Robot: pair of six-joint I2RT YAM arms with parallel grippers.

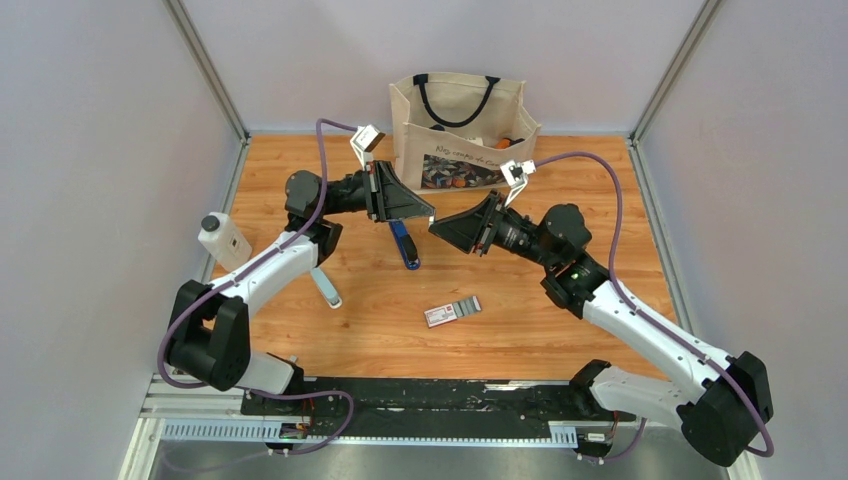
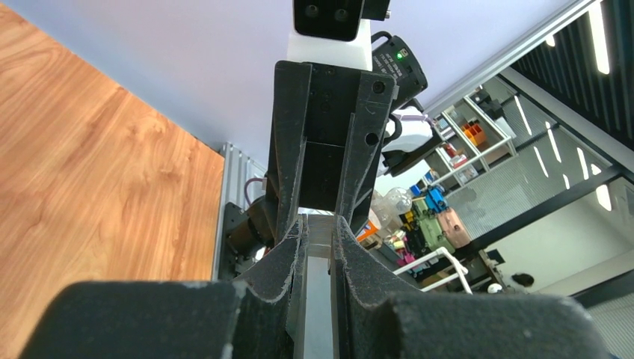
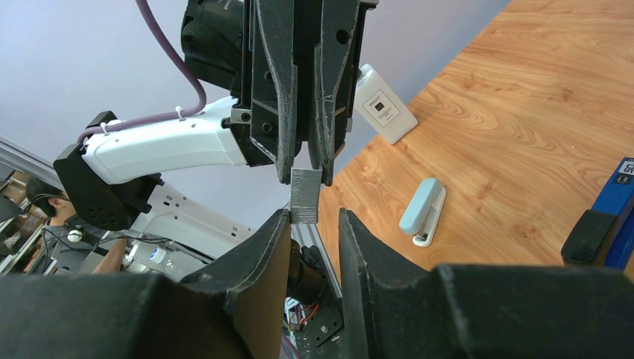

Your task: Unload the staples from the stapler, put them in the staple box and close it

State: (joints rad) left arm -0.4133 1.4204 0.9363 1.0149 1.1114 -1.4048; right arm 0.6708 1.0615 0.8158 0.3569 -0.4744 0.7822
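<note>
One strip of staples (image 3: 305, 196) spans your grippers lengthwise: left gripper (image 3: 305, 178) clamped on it, right gripper (image 3: 314, 217) fingers parted.

Slim blue stapler (image 1: 404, 244) with black parts: lying flat on the wooden table (image 1: 560, 330), touched by nothing, long axis running from far-left to near-right, black at the near end. At the right edge of the right wrist view, only a blue bar with a black tip.

Off the table and out of the stapler: the staples (image 3: 304, 196), one short silver-grey strip, finely ribbed, upright in the air. Top end pinched between the fingertips of the left gripper (image 3: 303, 170). Bottom end reaching into the gap of the right gripper (image 3: 314, 221), close against one finger, clear of the other
</note>
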